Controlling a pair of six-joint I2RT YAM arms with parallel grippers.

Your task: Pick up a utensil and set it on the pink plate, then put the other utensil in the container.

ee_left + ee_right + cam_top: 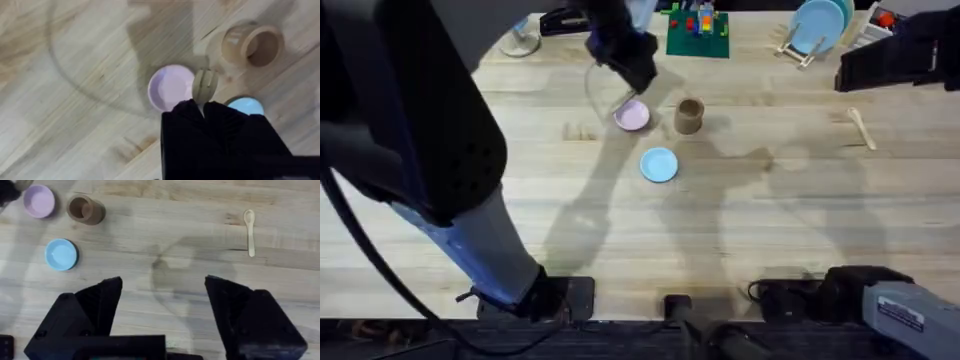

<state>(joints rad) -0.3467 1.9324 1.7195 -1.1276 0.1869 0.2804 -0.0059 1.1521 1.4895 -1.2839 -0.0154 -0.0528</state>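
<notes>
While the left gripper [204, 106] holds the fork [204, 85] in closed jaws above the pink plate [170, 88], step one nears its end — next, lower and release. Right gripper [162, 295] jaws gape wide — the spoon [249, 231] near the surface's right edge awaits the container [86, 209].

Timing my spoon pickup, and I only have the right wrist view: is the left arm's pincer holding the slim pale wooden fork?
Observer: Yes. In the left wrist view, the left pincer is shut on the slim pale wooden fork.
Operator: Is the fork over the small round pink plate?
Observer: Its free end shows at the rim of the small round pink plate, on the side toward the brown cylindrical cup. I cannot tell whether it touches the plate.
</notes>
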